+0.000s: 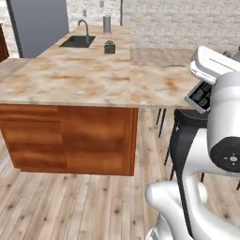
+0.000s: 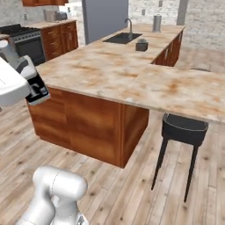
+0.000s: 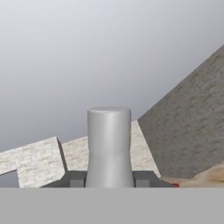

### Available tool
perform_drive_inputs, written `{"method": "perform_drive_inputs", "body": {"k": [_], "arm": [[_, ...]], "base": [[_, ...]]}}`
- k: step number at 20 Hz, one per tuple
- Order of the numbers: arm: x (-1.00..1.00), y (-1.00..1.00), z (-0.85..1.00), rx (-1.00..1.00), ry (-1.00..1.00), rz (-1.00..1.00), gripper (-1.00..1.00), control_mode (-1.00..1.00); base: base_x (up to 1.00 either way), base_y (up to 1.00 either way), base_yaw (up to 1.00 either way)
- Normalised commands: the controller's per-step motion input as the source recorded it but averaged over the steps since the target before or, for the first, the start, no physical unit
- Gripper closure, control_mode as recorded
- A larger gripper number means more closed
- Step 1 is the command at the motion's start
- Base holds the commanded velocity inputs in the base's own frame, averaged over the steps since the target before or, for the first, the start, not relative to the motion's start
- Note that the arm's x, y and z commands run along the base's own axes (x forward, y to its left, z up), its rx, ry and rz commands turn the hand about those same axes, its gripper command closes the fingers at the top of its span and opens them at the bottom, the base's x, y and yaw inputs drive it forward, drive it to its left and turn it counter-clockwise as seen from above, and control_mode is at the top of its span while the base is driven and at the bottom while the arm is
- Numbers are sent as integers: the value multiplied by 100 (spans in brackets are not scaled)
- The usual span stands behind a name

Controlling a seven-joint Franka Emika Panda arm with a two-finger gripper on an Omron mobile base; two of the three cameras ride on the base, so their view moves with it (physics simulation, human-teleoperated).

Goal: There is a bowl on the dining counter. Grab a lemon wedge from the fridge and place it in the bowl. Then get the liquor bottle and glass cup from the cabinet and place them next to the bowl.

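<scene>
My gripper (image 3: 109, 179) is shut on a grey, upright cylinder with a slightly narrower waist, which looks like the neck of the liquor bottle (image 3: 109, 140). It stands between the two dark fingertips (image 3: 74, 179) in the hand view, against a pale ceiling and a brick wall. My white hand (image 1: 208, 65) is raised at the right of the left base view, short of the dining counter. In the right base view the hand (image 2: 17, 81) is at the far left. The lemon wedge and the glass cup are out of view.
A black stool (image 2: 184, 127) stands under the counter's overhang, close to my arm. Far back on the counter are a sink with a faucet (image 1: 77, 41), a grey canister (image 1: 107, 23) and a small dark pot (image 1: 109, 47). A grey fridge (image 1: 37, 23) stands behind and a stove (image 2: 22, 39) at the left.
</scene>
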Motion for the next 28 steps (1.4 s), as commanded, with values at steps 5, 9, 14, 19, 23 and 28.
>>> {"method": "perform_drive_inputs", "body": {"k": [5, 9, 14, 19, 23, 28], "arm": [[0, 0, 0, 0, 0, 0, 100, 100], [0, 0, 0, 0, 0, 0, 100, 100], [0, 0, 0, 0, 0, 0, 100, 100], [0, 0, 0, 0, 0, 0, 100, 100], [0, 0, 0, 0, 0, 0, 100, 100], [0, 0, 0, 0, 0, 0, 100, 100]], "base": [[37, -100, -23], [33, -100, -29], [9, -100, -21], [0, -100, -17], [-6, -100, -3], [-9, -100, 0]]}}
